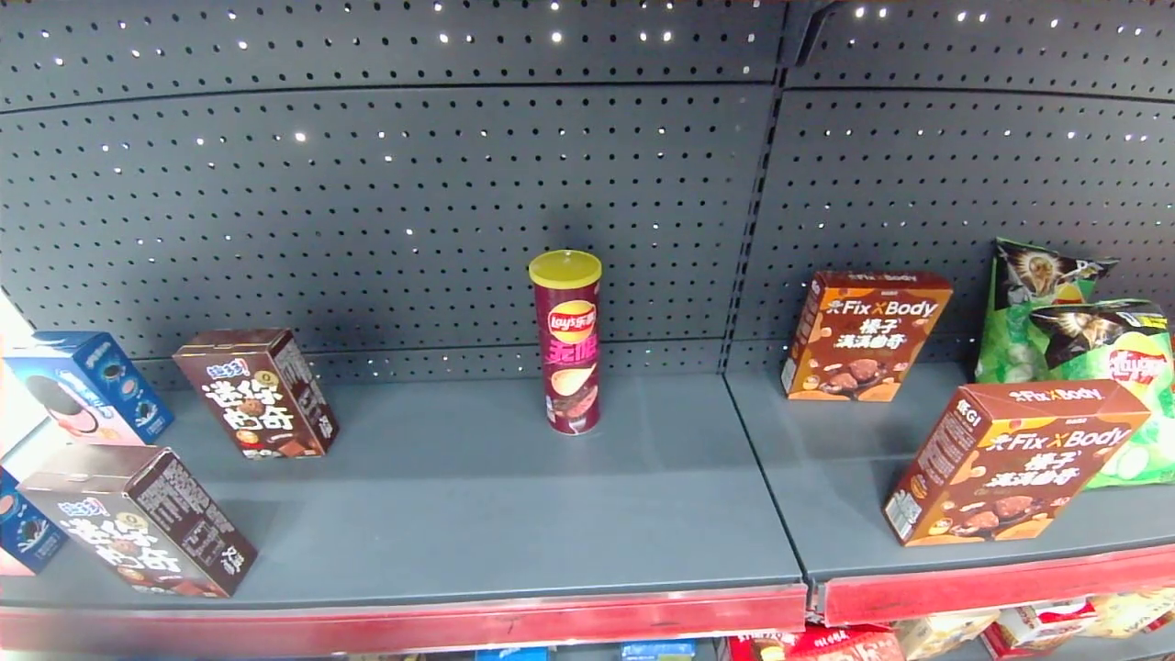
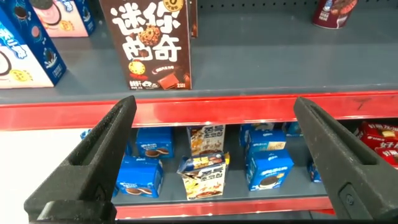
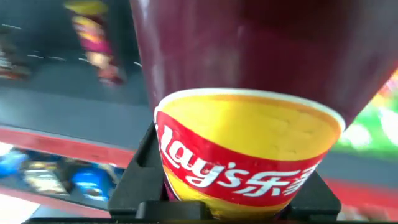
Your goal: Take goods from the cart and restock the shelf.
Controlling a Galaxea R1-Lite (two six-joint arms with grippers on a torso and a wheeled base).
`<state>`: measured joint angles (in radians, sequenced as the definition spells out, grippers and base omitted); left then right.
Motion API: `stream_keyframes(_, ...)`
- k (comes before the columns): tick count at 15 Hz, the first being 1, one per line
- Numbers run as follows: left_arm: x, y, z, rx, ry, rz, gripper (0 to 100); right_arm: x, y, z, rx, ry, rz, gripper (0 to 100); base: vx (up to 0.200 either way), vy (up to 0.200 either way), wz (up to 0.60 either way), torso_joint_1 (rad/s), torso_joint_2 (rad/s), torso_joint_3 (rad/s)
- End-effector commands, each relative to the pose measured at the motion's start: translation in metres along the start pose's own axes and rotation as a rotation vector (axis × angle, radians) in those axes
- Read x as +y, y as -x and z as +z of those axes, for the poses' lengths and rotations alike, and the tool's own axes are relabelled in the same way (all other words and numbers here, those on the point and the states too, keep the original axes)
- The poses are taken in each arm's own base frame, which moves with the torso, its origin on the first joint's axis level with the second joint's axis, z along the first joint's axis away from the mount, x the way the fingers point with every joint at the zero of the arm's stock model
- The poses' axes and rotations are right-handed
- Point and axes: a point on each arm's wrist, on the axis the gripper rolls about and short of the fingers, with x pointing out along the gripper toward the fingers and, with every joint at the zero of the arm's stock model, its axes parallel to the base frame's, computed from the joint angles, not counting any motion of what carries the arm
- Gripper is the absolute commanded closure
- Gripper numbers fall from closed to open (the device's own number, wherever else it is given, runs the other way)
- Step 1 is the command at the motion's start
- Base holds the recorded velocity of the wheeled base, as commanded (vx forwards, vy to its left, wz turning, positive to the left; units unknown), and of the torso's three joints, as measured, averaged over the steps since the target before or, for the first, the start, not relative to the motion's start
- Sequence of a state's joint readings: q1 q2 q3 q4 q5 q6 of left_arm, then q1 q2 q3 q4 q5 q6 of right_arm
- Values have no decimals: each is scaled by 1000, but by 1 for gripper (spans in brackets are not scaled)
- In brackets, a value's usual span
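Observation:
A maroon chips can (image 3: 249, 74) with a yellow and red label sits close before the right wrist camera, and my right gripper (image 3: 233, 208) is shut on it, its black frame showing on both sides of the can. A blurred shelf lies behind it. My left gripper (image 2: 214, 158) is open with nothing between its fingers (image 2: 93, 165), facing the shelf's red front edge (image 2: 249, 109). In the head view a second maroon chips can (image 1: 566, 341) with a yellow lid stands upright at the middle of the grey shelf (image 1: 477, 514).
Brown cookie boxes (image 1: 259, 393) and blue boxes (image 1: 87, 386) stand on the shelf's left part. Orange-brown boxes (image 1: 863, 335) and green chip bags (image 1: 1083, 321) occupy the right section. Free room lies on both sides of the standing can. A lower shelf holds blue boxes (image 2: 267, 171).

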<state>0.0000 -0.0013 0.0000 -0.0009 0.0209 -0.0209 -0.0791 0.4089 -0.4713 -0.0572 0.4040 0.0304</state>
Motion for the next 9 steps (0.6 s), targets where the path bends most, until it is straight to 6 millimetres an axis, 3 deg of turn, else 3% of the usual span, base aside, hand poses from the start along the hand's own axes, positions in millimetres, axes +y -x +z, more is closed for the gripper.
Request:
stream_keyframes(1, 0, 0, 0, 2, 1, 1, 0, -3, -13, 16, 21, -11, 128, 100, 0, 0, 0, 0, 0, 0)
stream_keyframes(6, 0, 0, 0, 2, -10, -15, 0, -7, -31, 23, 53, 28, 230, 100, 0, 0, 0, 0, 0, 0)
stream_keyframes(9, 0, 0, 0, 2, -12, -13, 0, -4, -51, 30, 58, 19, 403, 100, 0, 0, 0, 0, 0, 0)
